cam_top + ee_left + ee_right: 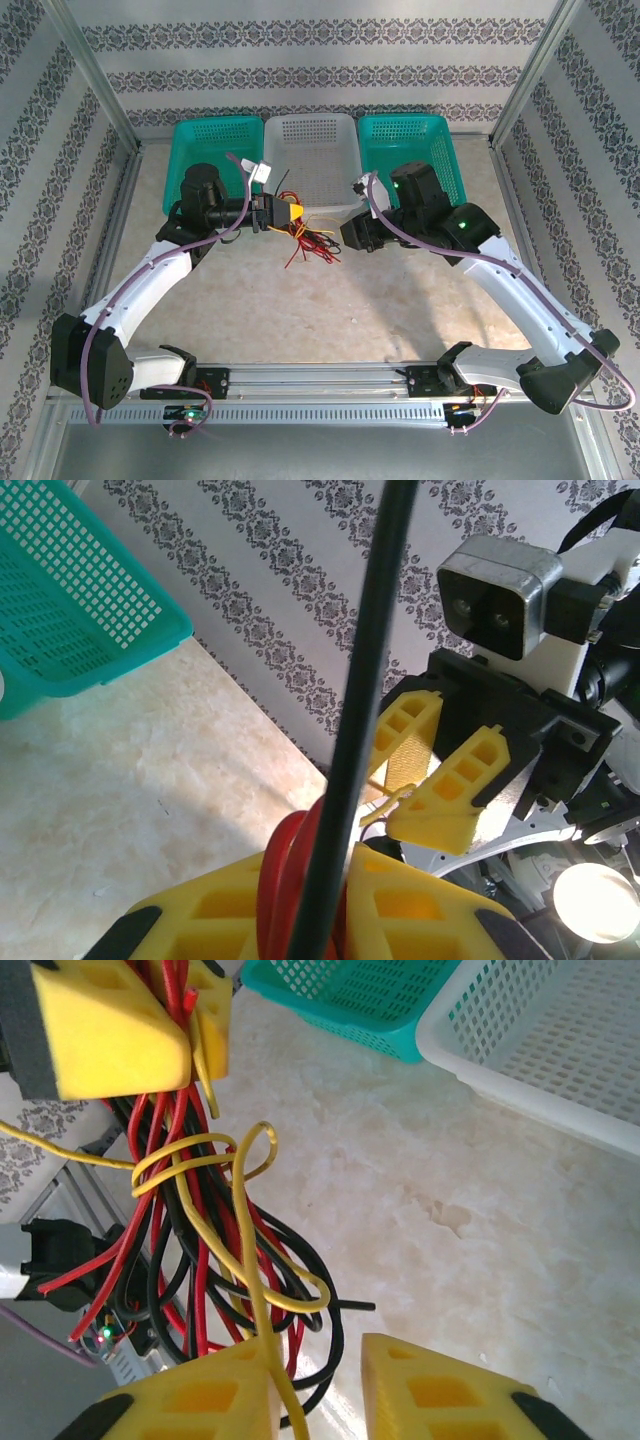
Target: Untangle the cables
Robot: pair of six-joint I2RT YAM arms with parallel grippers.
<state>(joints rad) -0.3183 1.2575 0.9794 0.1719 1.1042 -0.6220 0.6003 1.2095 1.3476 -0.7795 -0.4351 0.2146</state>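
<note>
Left yellow-fingered gripper (310, 920) pinches the tangled thin red, yellow, black wires (215, 1260), which dangle beneath it so the loops show. Right gripper (320, 1390) is half-open and empty, with one yellow strand (248, 1245) just inside its jaws.

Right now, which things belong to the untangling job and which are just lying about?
Job: cables, pinched in the left gripper; right gripper, open, at the bundle.
Lying about: left green basket, white basket, right green basket.
</note>
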